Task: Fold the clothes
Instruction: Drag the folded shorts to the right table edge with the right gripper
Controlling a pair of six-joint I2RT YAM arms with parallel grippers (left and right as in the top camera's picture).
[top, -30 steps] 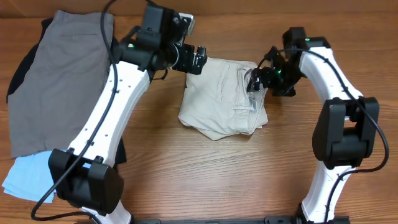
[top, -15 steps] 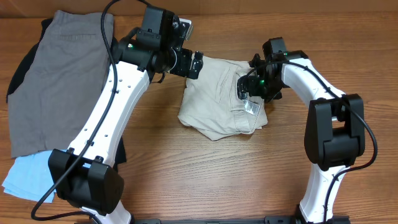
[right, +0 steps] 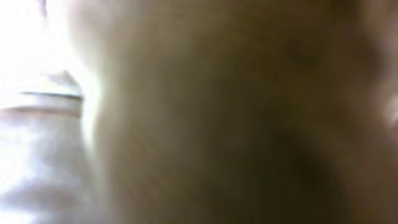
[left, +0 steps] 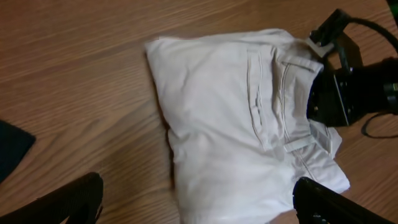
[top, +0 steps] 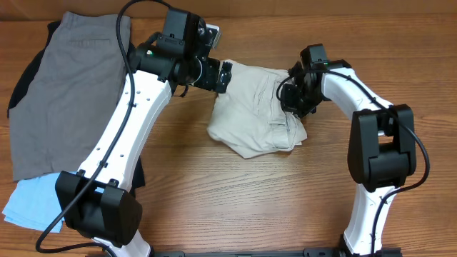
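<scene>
The folded light beige khaki shorts [top: 246,114] lie in a bundle on the wooden table between my two arms. In the left wrist view the beige shorts [left: 230,124] show a back pocket and waistband. My right gripper [top: 289,96] is pushed into the waistband at the bundle's right side and is shut on the fabric; the left wrist view shows this right gripper [left: 329,93] as a black block on the waistband. The right wrist view is a blur of pale cloth and brown. My left gripper [top: 225,75] hovers open over the bundle's upper left edge, fingers [left: 74,199] wide apart.
Grey shorts [top: 68,86] lie spread at the far left on top of a black garment [top: 18,89]. Light-blue shorts [top: 28,203] stick out below them at the lower left. The table's [top: 271,207] bare wood lies in front of the bundle.
My right gripper has moved left onto the shorts' waistband and gone from open to shut on it, tugging the bundle slightly and hiding the white label. The left gripper has barely moved.
</scene>
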